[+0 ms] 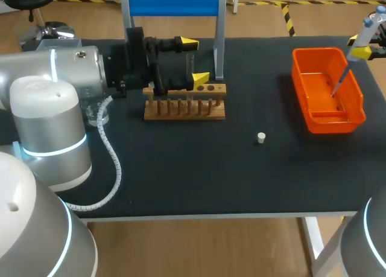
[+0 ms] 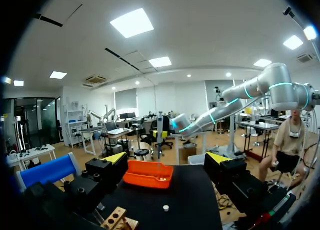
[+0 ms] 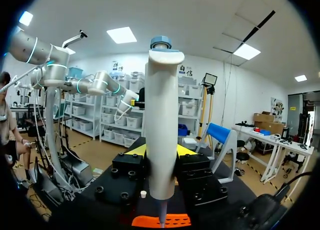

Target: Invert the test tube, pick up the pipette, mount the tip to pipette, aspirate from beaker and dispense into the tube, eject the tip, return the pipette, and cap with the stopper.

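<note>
Right fingers (image 3: pixel 135 151) clamp the pipette (image 3: pixel 161 125) over the orange bin (image 1: pixel 329 125), left fingers (image 1: pixel 202 79) apart: holding the pipette still now.

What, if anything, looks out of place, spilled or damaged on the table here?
Nothing stands out. The small white stopper lies alone on the black tabletop, apart from the wooden test tube rack. The right gripper holds the white pipette with its tip over the orange plastic bin; no spill shows.
</note>
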You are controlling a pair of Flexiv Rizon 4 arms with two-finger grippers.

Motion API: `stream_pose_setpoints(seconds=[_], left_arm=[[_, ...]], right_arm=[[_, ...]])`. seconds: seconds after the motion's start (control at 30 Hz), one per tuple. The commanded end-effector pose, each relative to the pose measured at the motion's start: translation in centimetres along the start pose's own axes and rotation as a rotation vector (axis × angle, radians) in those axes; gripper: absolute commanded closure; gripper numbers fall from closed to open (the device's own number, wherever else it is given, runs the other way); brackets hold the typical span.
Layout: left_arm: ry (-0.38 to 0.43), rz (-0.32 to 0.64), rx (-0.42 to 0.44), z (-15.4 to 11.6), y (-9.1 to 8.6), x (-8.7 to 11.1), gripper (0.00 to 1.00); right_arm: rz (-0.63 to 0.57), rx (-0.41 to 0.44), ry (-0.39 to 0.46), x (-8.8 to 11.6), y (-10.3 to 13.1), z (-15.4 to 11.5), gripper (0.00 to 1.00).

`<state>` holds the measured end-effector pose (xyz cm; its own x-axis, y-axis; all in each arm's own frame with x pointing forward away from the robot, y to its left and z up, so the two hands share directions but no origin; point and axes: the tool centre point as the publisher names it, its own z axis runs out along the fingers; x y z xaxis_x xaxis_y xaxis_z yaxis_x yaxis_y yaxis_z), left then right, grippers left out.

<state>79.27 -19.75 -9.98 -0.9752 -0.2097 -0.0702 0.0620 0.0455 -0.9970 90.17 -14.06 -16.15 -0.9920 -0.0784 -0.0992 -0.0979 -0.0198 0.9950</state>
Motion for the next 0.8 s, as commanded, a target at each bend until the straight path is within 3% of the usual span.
stream_pose_setpoints(seconds=[0.03,0.47,0.8], left_arm=[[-0.007,0.003,-0.001,0.5,-0.2,0.0,0.0],[-0.027,0.001,-0.108,9.9,-3.5,0.2,0.0],[-0.048,-0.046,-0.15,16.1,-4.1,1.0,0.0]], right_arm=[[0.0,0.0,0.006,-0.1,0.0,-0.2,1.0],[0.0,0.0,0.006,-0.1,0.0,-0.2,1.0],[0.0,0.0,0.006,-0.1,0.0,-0.2,1.0]])
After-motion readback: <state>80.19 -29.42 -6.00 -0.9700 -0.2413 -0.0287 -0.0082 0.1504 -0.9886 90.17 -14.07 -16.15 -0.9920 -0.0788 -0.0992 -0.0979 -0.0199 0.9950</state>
